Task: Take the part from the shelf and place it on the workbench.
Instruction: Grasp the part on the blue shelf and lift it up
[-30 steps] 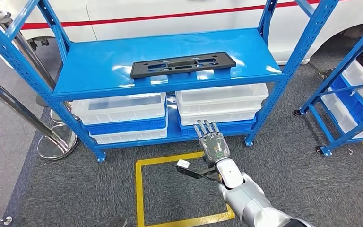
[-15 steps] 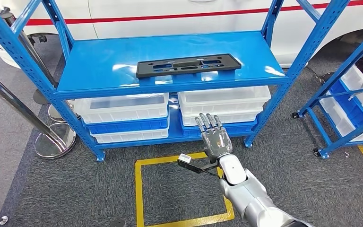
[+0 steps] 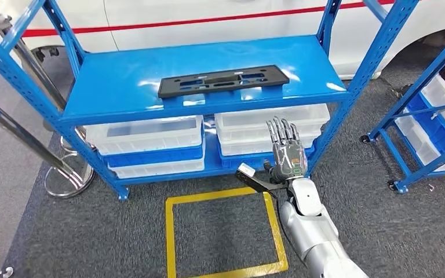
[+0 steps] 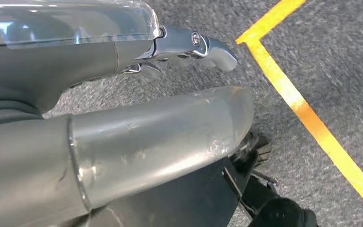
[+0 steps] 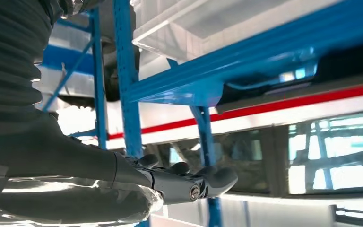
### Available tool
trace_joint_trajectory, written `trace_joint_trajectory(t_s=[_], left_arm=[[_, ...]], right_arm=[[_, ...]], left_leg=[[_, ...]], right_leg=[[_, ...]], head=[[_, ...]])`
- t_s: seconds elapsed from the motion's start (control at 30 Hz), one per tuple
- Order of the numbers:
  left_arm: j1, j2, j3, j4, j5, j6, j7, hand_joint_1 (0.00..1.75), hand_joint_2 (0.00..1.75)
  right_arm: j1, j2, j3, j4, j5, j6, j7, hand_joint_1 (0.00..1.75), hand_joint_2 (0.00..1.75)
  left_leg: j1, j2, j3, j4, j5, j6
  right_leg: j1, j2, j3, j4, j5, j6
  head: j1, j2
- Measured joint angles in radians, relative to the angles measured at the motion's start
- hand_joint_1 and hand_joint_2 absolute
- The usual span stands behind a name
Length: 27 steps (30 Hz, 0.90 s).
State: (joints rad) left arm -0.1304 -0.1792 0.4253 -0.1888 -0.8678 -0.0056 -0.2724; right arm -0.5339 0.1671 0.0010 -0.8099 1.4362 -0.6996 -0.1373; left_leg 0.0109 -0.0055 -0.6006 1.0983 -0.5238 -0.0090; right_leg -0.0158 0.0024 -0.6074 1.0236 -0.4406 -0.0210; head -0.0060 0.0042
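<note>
Grey carpet [image 3: 46, 231] marked with a yellow floor square [image 3: 171, 237] forms the ground of the head view, with a white vehicle body [image 3: 208, 14] bearing a red stripe behind the rack.

Right hand [image 3: 287, 155]: lower centre-right of the head view, palm away from the camera, fingers [image 3: 280, 132] extended and slightly spread, thumb stuck out toward the left of the frame; nothing lies between them. The fingertips overlap the front of the lower tier, well below the upper deck. In the right wrist view the same hand [image 5: 179, 182] appears from behind with fingers only lightly curled and empty, the blue framing overhead.

Left hand [image 4: 189, 45]: seen in the left wrist view over carpet and a yellow line; a few fingers [image 4: 215, 49] show, lightly curled, with nothing visible in them, but whether the hand is spread or closed cannot be told.

Part [image 3: 223, 80]: a long, flat black plate with slotted cut-outs, lying lengthwise on the upper deck of the blue shelf [image 3: 121, 75], centre of the frame, near the front edge, untouched by either hand.

White bins [image 3: 145, 133] in blue trays fill the lower tier; a second blue rack [image 3: 434, 98] stands at the right edge, chrome stanchions [image 3: 64, 168] at the left.

Progress: judged to be the approach stage. The part is not yet grasped; reaching up, gripping, lifting, carrying to the workbench and setting down all remain.
</note>
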Motion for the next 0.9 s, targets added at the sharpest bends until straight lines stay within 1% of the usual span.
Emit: trace_joint_trajectory(t_s=[0.07, 0.1, 0.13, 0.17, 0.2, 0.23, 0.27, 0.3, 0.33, 0.37, 0.4, 0.43, 0.47, 0.5, 0.53, 0.57, 0.6, 0.63, 0.67, 0.7, 0.73, 0.77, 0.8, 0.83, 0.87, 0.9], left_arm=[[-0.001, -0.001, 0.000, 0.000, -0.001, -0.001, 0.000, 0.00, 0.00], [-0.001, -0.001, 0.000, 0.000, -0.001, -0.002, 0.001, 0.00, 0.00], [-0.001, -0.002, 0.000, 0.000, -0.002, -0.002, 0.001, 0.00, 0.00], [-0.001, -0.002, 0.000, 0.000, -0.002, -0.002, 0.002, 0.00, 0.00], [-0.001, -0.002, 0.000, 0.000, -0.002, -0.003, 0.002, 0.00, 0.00], [-0.002, -0.001, 0.000, -0.001, -0.003, -0.003, 0.003, 0.00, 0.00], [-0.004, -0.001, 0.000, -0.001, -0.004, -0.003, 0.003, 0.00, 0.00], [-0.005, 0.000, 0.000, -0.001, -0.004, -0.003, 0.004, 0.00, 0.00], [-0.006, 0.000, 0.000, -0.001, -0.005, -0.004, 0.004, 0.00, 0.00], [-0.007, 0.000, 0.000, -0.001, -0.005, -0.004, 0.005, 0.00, 0.00], [-0.007, 0.000, 0.000, -0.001, -0.005, -0.004, 0.005, 0.00, 0.00], [-0.006, 0.000, 0.000, -0.002, -0.006, -0.004, 0.006, 0.00, 0.00], [-0.007, 0.000, 0.000, -0.002, -0.008, -0.004, 0.006, 0.00, 0.00], [-0.008, 0.000, 0.000, -0.002, -0.009, -0.004, 0.006, 0.00, 0.00], [-0.009, 0.000, 0.000, -0.002, -0.011, -0.004, 0.006, 0.00, 0.00], [-0.009, 0.000, 0.000, -0.003, -0.012, -0.005, 0.006, 0.00, 0.00], [-0.009, 0.000, 0.000, -0.003, -0.013, -0.005, 0.005, 0.00, 0.00], [-0.009, 0.000, 0.000, -0.003, -0.014, -0.006, 0.004, 0.00, 0.00], [-0.008, 0.000, 0.000, -0.003, -0.014, -0.007, 0.003, 0.00, 0.00], [-0.008, -0.001, 0.000, -0.003, -0.014, -0.009, 0.001, 0.00, 0.00], [-0.008, -0.001, -0.001, -0.003, -0.015, -0.010, 0.000, 0.00, 0.00], [-0.009, -0.002, -0.001, -0.003, -0.015, -0.011, -0.001, 0.00, 0.00], [-0.011, -0.003, -0.001, -0.003, -0.015, -0.012, -0.002, 0.00, 0.00], [-0.013, -0.003, -0.001, -0.003, -0.015, -0.012, -0.003, 0.00, 0.00], [-0.015, -0.003, -0.001, -0.003, -0.016, -0.012, -0.004, 0.00, 0.00], [-0.016, -0.003, -0.001, -0.004, -0.018, -0.013, -0.006, 0.00, 0.00]], right_arm=[[-0.003, 0.009, -0.020, -0.001, 0.001, 0.000, -0.001, 0.00, 1.75], [-0.003, 0.013, -0.029, -0.001, 0.000, 0.000, -0.001, 0.00, 1.75], [-0.003, 0.016, -0.036, -0.001, 0.000, 0.000, -0.002, 0.00, 1.75], [-0.003, 0.019, -0.042, -0.001, 0.000, 0.000, -0.003, 0.00, 1.75], [-0.003, 0.021, -0.047, -0.001, 0.000, 0.000, -0.004, 0.00, 1.75], [-0.004, 0.024, -0.051, -0.002, 0.000, 0.000, -0.005, 0.00, 1.75], [-0.004, 0.026, -0.055, -0.002, 0.000, 0.000, -0.007, 0.00, 1.75], [-0.005, 0.027, -0.059, -0.002, 0.000, 0.000, -0.008, 0.00, 1.75], [-0.005, 0.028, -0.062, -0.002, 0.000, 0.000, -0.008, 0.00, 1.75], [-0.005, 0.029, -0.064, -0.002, 0.000, 0.000, -0.009, 0.00, 1.75], [-0.005, 0.029, -0.065, -0.003, 0.000, 0.000, -0.009, 0.00, 1.75], [-0.005, 0.030, -0.067, -0.005, -0.001, 0.000, -0.010, 0.00, 1.75], [-0.006, 0.030, -0.069, -0.006, -0.001, 0.000, -0.010, 0.00, 1.75], [-0.008, 0.030, -0.072, -0.007, -0.001, 0.000, -0.011, 0.00, 1.75], [-0.008, 0.030, -0.076, -0.007, -0.001, 0.000, -0.012, 0.00, 1.75], [-0.006, 0.030, -0.080, -0.007, 0.000, 0.000, -0.014, 0.00, 1.75], [-0.003, 0.030, -0.083, -0.007, 0.001, 0.000, -0.015, 0.00, 1.75], [0.000, 0.030, -0.086, -0.007, 0.002, 0.000, -0.016, 0.00, 1.75], [0.002, 0.030, -0.088, -0.007, 0.003, 0.000, -0.017, 0.00, 1.75], [0.002, 0.030, -0.088, -0.007, 0.004, 0.000, -0.017, 0.00, 1.75], [0.001, 0.029, -0.089, -0.007, 0.005, 0.000, -0.017, 0.00, 1.75], [-0.001, 0.029, -0.089, -0.008, 0.005, 0.000, -0.017, 0.00, 1.75], [-0.002, 0.030, -0.089, -0.008, 0.006, 0.000, -0.017, 0.00, 1.75], [-0.002, 0.030, -0.090, -0.008, 0.007, 0.000, -0.017, 0.00, 1.75], [-0.003, 0.029, -0.090, -0.008, 0.008, 0.000, -0.017, 0.00, 1.75], [-0.004, 0.029, -0.090, -0.008, 0.008, 0.000, -0.017, 0.00, 1.75]], left_leg=[[0.001, 0.000, -0.068, 0.133, -0.055, -0.006], [0.002, 0.000, -0.097, 0.182, -0.066, -0.006], [0.001, 0.000, -0.110, 0.197, -0.057, -0.006], [0.001, 0.000, -0.103, 0.172, -0.029, -0.003], [0.000, 0.000, -0.079, 0.112, 0.012, 0.002], [-0.001, 0.000, -0.047, 0.040, 0.049, 0.009], [-0.004, 0.001, -0.018, -0.022, 0.073, 0.016], [-0.007, 0.000, 0.000, -0.062, 0.084, 0.021], [-0.009, 0.000, 0.007, -0.080, 0.083, 0.025], [-0.011, 0.000, 0.009, -0.085, 0.082, 0.027], [-0.008, 0.000, 0.011, -0.090, 0.085, 0.031], [-0.005, 0.001, 0.016, -0.097, 0.087, 0.035], [-0.002, 0.001, 0.021, -0.105, 0.090, 0.041], [0.001, 0.002, 0.026, -0.111, 0.092, 0.046], [0.000, 0.003, 0.028, -0.113, 0.091, 0.049], [0.000, 0.003, 0.028, -0.112, 0.089, 0.051], [0.000, 0.002, 0.029, -0.111, 0.086, 0.052], [0.000, 0.002, 0.030, -0.110, 0.083, 0.051], [0.000, 0.001, 0.034, -0.109, 0.080, 0.050], [0.000, 0.001, 0.039, -0.107, 0.075, 0.047], [0.000, 0.000, 0.045, -0.105, 0.069, 0.044], [-0.002, 0.000, 0.048, -0.101, 0.062, 0.039], [-0.003, 0.000, 0.050, -0.098, 0.057, 0.034], [-0.005, 0.000, 0.051, -0.097, 0.052, 0.029], [-0.006, 0.000, 0.051, -0.098, 0.047, 0.023], [-0.005, 0.001, 0.054, -0.100, 0.041, 0.016]], right_leg=[[0.002, -0.001, 0.002, 0.000, -0.002, -0.006], [0.004, -0.001, 0.002, 0.001, -0.004, -0.007], [0.005, 0.000, 0.004, 0.001, -0.005, -0.008], [0.006, 0.001, 0.006, 0.002, -0.007, -0.008], [0.008, 0.002, 0.011, 0.002, -0.010, -0.008], [0.009, 0.002, 0.015, 0.002, -0.013, -0.006], [0.011, 0.002, 0.018, 0.003, -0.015, -0.003], [0.012, 0.002, 0.018, 0.003, -0.017, 0.001], [0.012, 0.002, 0.018, 0.002, -0.017, 0.006], [0.012, 0.002, 0.017, 0.000, -0.017, 0.012], [0.012, 0.002, 0.018, -0.001, -0.018, 0.018], [0.013, 0.001, 0.018, 0.002, -0.022, 0.023], [0.013, 0.001, 0.011, 0.021, -0.036, 0.028], [0.012, 0.001, -0.007, 0.061, -0.059, 0.032], [0.010, 0.001, -0.036, 0.120, -0.088, 0.035], [0.008, 0.001, -0.073, 0.188, -0.118, 0.038], [0.006, 0.001, -0.106, 0.245, -0.134, 0.041], [0.004, 0.001, -0.125, 0.271, -0.132, 0.043], [0.002, 0.000, -0.125, 0.259, -0.109, 0.044], [0.001, 0.000, -0.104, 0.208, -0.069, 0.044], [0.000, -0.001, -0.073, 0.137, -0.030, 0.042], [0.001, -0.002, -0.043, 0.072, -0.003, 0.040], [0.002, -0.002, -0.021, 0.026, 0.010, 0.037], [0.003, -0.001, -0.012, 0.007, 0.009, 0.032], [0.006, -0.001, -0.010, 0.004, 0.001, 0.026], [0.006, 0.001, -0.008, 0.003, -0.004, 0.019]], head=[[0.000, 0.000], [0.000, 0.000], [0.000, 0.000], [0.000, 0.000], [0.000, 0.000], [0.000, 0.000], [0.000, 0.000], [0.000, 0.000], [0.000, 0.000], [0.000, 0.000], [0.000, 0.000], [0.000, 0.000], [0.000, 0.000], [0.001, 0.000], [0.001, 0.000], [0.001, 0.000], [0.001, 0.000], [0.001, 0.000], [0.001, 0.000], [0.001, 0.000], [0.001, 0.000], [0.001, 0.000], [0.001, 0.000], [0.001, 0.000], [0.001, 0.000], [0.001, 0.000]])
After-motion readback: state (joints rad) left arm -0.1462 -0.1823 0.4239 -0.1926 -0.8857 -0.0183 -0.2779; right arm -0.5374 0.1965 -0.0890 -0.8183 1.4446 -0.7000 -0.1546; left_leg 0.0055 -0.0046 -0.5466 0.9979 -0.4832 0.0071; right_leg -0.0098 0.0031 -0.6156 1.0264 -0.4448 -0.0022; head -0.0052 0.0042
